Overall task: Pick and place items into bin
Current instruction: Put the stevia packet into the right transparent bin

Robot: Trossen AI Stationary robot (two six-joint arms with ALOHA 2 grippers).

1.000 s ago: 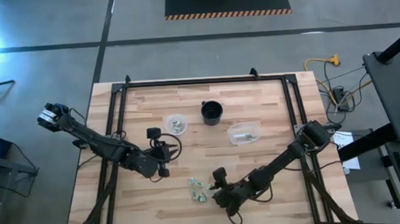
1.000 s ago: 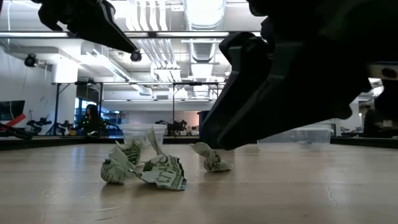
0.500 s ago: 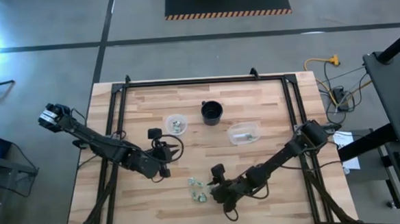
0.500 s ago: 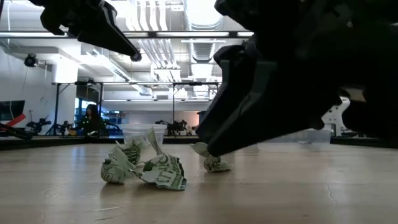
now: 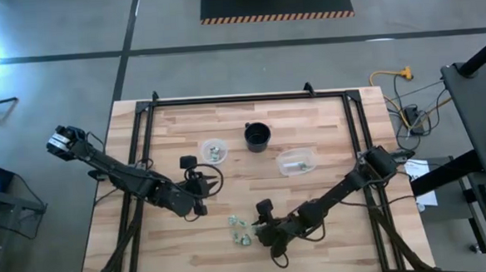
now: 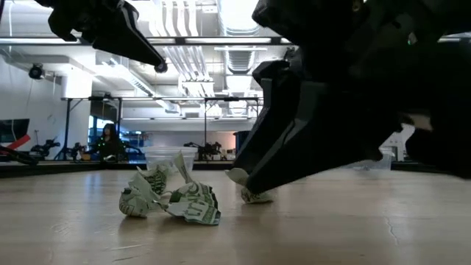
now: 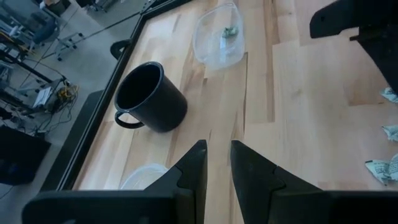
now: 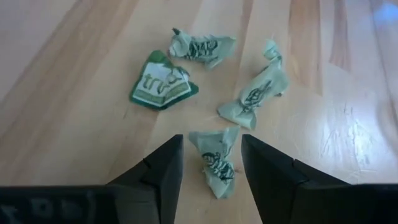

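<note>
On a wooden surface (image 5: 326, 132), the right hand (image 8: 211, 163) sits low in the lower centre of the overhead frame, fingers apart around one crumpled pale green wrapper (image 8: 214, 155). Three more wrappers (image 8: 163, 87) lie just beyond it. The left hand (image 7: 214, 165), slightly open and empty, waits left of centre, facing a black mug (image 7: 149, 98) and a clear container (image 7: 219, 38).
</note>
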